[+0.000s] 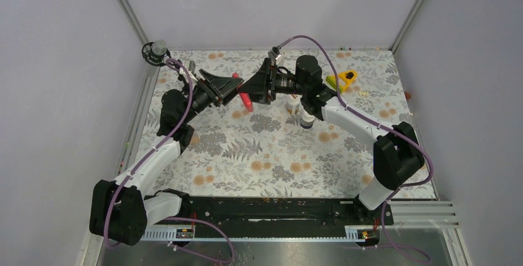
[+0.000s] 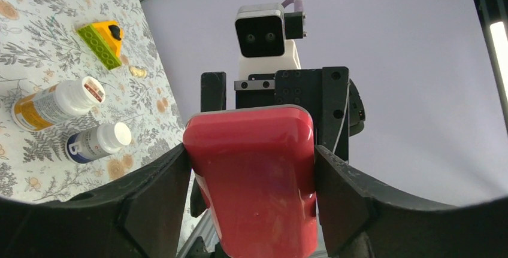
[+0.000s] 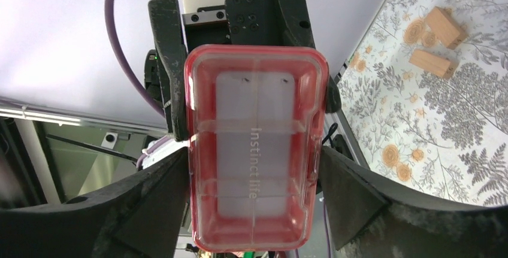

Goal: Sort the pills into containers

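Top external view has the small red rectangular plastic pill tray with a clear lid [image 1: 245, 100] held up above the flower-print cloth [image 1: 259, 155], between the two arms. The left gripper [image 2: 250, 156] is clenched on the tray's side edges from its red back, and the right gripper [image 3: 253, 156] grasps it from the lid side. The lid looks closed and I can make out no pills. The step looks like readying the tray, either a handover or an opening. Next, one pincer must release or pry the lid without tipping the tray, near the two white round bottles [image 2: 57, 103].

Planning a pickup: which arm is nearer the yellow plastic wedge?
Right. Its wrist sits just left of the yellow wedge; the left tool is farther left, past the red plastic tray.
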{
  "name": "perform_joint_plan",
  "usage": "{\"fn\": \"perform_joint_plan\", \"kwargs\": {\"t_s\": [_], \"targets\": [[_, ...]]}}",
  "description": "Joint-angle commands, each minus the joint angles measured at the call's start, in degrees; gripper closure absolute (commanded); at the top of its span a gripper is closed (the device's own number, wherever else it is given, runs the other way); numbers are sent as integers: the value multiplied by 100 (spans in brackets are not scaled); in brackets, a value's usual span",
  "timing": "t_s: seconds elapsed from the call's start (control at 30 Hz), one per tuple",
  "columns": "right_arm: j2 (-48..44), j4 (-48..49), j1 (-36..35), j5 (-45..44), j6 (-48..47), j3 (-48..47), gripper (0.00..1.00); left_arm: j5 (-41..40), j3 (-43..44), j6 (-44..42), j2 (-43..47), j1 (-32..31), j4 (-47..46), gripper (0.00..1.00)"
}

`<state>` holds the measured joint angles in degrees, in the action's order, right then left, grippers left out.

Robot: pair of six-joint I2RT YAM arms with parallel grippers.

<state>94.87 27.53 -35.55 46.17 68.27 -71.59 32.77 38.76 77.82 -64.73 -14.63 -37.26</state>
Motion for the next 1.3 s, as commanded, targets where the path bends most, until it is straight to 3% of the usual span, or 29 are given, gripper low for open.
{"fn": "perform_joint_plan", "kwargs": {"t_s": [0.0,0.1,0.33,0.67,0.8,0.87,1.07,1.27], "targets": [[-372,-432,-8,-77,-530,-160,10,82,-39,-170,21,-13,-605,95],[-416,-337,-11,-135,-457,-120,1,62,-74,-145,43,-13,-675,100],[-543,-37,-4,-290,-251,232,1,-33,-71,-185,135,-11,-660,100],[-390,520,4,-296,249,260,28,17,-176,-84,134,-13,-893,100],[-471,606,22,-397,278,350,11,1,-309,22,152,-13,-1121,100],[-513,486,31,-452,193,366,11,-25,-341,47,162,-7,-1175,100],[-414,619,42,-384,417,340,38,-101,-358,94,214,-7,-1239,100],[-434,633,44,-416,520,372,54,-131,-450,181,233,-12,-1378,100]]}}
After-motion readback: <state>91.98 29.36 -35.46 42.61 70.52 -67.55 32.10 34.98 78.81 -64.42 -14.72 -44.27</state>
